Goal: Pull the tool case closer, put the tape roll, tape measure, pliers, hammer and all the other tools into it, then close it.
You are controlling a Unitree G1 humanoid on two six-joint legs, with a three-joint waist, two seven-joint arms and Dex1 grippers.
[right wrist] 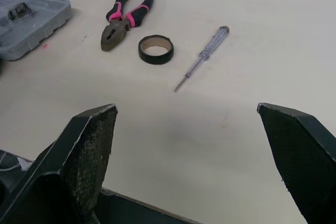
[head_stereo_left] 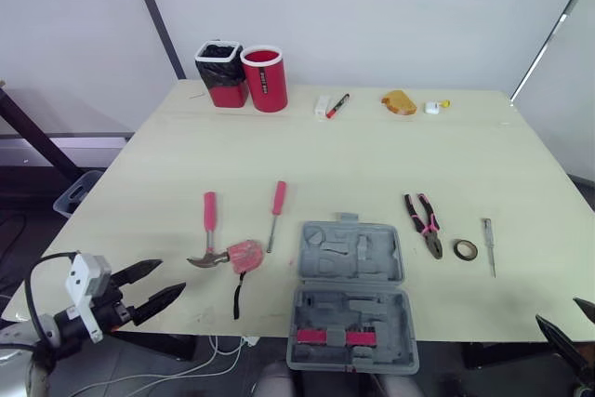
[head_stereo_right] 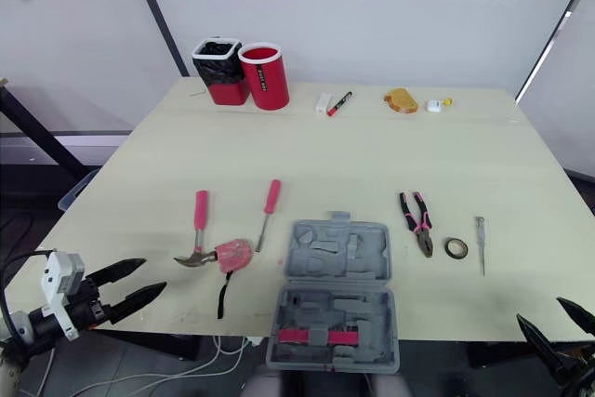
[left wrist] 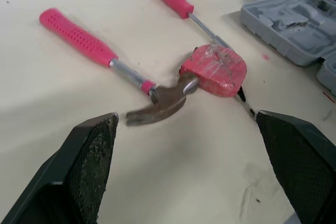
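Note:
The grey tool case lies open at the table's front edge, a pink-handled tool in its near half. Left of it lie the pink-handled hammer, the pink tape measure against the hammer head, and a pink screwdriver. Right of the case are the pliers, the black tape roll and a clear tester screwdriver. My left gripper hangs open at the front left corner, short of the hammer. My right gripper is open off the front right corner, facing the tape roll.
Two red cups, one with a black liner, stand at the back left. A marker, a white block, an orange object and a small white item lie along the back edge. A cable hangs below the front edge.

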